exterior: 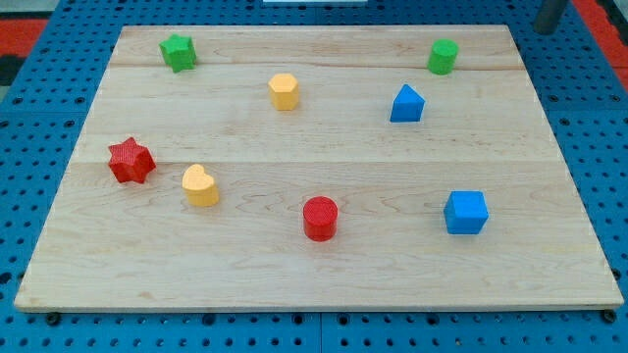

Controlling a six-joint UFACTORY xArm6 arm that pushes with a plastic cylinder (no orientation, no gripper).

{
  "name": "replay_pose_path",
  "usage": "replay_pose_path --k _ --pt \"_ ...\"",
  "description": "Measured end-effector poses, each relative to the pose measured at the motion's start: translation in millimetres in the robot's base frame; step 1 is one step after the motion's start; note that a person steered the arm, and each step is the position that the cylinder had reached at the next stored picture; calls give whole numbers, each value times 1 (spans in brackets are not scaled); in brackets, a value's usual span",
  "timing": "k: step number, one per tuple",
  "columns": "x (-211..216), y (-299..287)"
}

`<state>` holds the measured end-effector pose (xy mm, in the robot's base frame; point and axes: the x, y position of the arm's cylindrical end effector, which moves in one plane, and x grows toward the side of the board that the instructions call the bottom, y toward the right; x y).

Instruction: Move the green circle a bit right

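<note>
The green circle [443, 56] is a short green cylinder standing near the top right of the wooden board [314, 279]. My tip [546, 29] shows as a dark rod at the view's top right corner, off the board's right edge. It is well to the right of the green circle, a little above it, and touches no block.
A blue triangular block [406, 103] sits just below and left of the green circle. Also on the board are a green star [179, 51], a yellow hexagon [284, 90], a red star [130, 161], a yellow heart [200, 185], a red circle [320, 218] and a blue cube [465, 212].
</note>
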<state>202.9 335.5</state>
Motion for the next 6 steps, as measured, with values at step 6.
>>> replay_pose_path --k 6 --pt "3 10"
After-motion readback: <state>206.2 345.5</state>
